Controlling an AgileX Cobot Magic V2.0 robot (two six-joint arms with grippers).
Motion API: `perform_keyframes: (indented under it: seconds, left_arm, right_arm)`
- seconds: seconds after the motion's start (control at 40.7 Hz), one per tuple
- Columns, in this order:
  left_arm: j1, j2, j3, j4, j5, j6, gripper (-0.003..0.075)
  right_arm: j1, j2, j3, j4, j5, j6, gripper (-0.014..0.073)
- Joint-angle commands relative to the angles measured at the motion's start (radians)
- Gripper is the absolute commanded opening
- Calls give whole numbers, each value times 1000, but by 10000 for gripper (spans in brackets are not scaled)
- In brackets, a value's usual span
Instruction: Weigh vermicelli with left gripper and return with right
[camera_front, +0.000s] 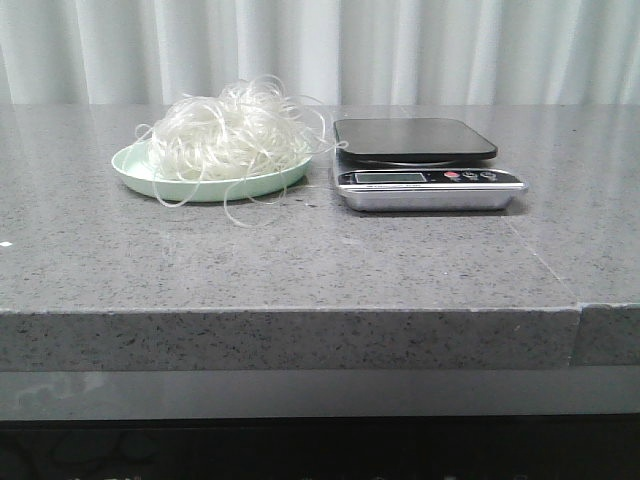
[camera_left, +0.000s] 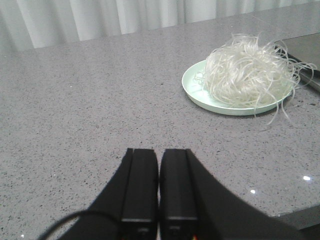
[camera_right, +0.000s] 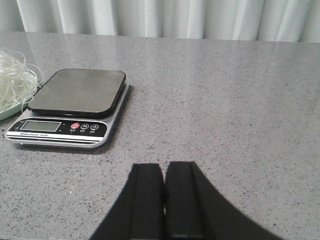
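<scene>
The vermicelli sits heaped on a plate near the table's far edge, beside the empty scale — both grippers closed, well back — so loose strands may snag and spill.

Table grey speckled stone look, smooth w/ slight sheen, vermicelli translucent white, glossy thin strands, plate under it pale green, smooth matt plastic, scale beside plate w/ silvery metal-look body, dark semi-gloss top, both pincers matt black.
</scene>
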Motion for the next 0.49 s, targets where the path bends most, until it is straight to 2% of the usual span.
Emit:
perform_keyframes:
  seconds: [0.0,0.221,0.344,0.467]
  left_arm:
    - [-8,10,-25,12,-71,-12,138]
    - [-6,10,-18,6,-71,-12,138]
    - [43,10,-3,-110,-79,-4,138]
    - [156,1,43,-258,-156,152,137]
  right_arm:
    - [-5,8,-26,-3,-86,3,157]
    - [-5,8,-26,-3,-86,3,157]
    - [-5,8,-26,-3,-86,3,157]
    - [-5,8,-26,-3,-86,3,157]
